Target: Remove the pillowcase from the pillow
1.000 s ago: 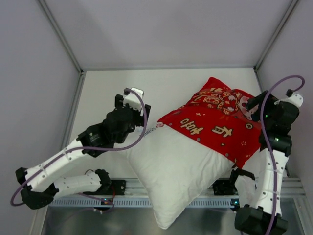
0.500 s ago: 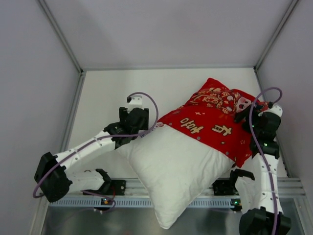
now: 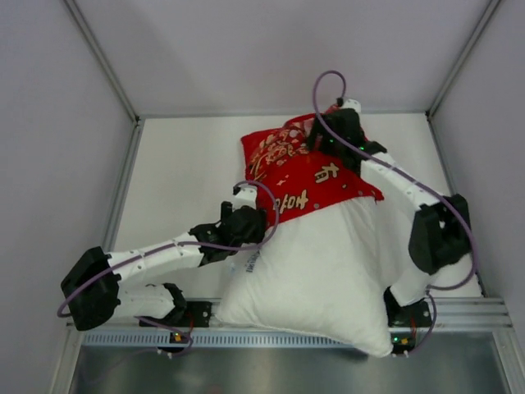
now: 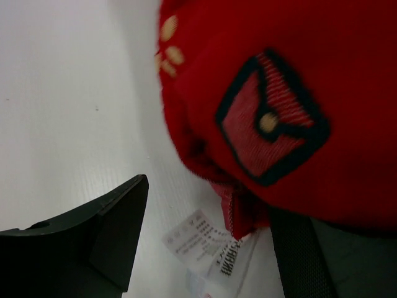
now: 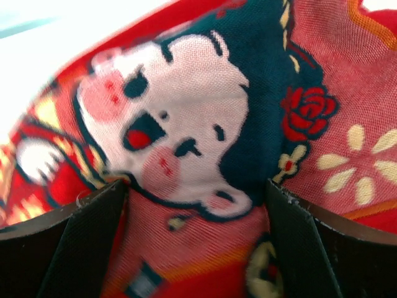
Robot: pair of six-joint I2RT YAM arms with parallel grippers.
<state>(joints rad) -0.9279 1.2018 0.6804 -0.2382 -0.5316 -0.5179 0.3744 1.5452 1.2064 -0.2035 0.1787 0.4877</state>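
The white pillow (image 3: 320,271) lies in the middle of the table, its near corner at the front rail. The red printed pillowcase (image 3: 303,176) covers only its far end. My right gripper (image 3: 318,141) reaches over the far end and is shut on a thick bunch of the pillowcase (image 5: 186,155), which fills the gap between its fingers (image 5: 80,242). My left gripper (image 3: 256,223) sits at the pillow's left side by the pillowcase's open edge. It is open (image 4: 208,248), with the pillow's sewn label (image 4: 205,245) and the red zipper hem (image 4: 239,211) between its jaws.
White walls with aluminium posts (image 3: 102,61) close in the table on three sides. A slotted rail (image 3: 131,338) runs along the front by the arm bases. Bare white table (image 3: 180,164) lies at the far left.
My right arm has swung from the right side to the far middle, dragging the pillowcase end with it. The pillow has turned and more white shows. My left gripper moved down onto the pillow's edge.
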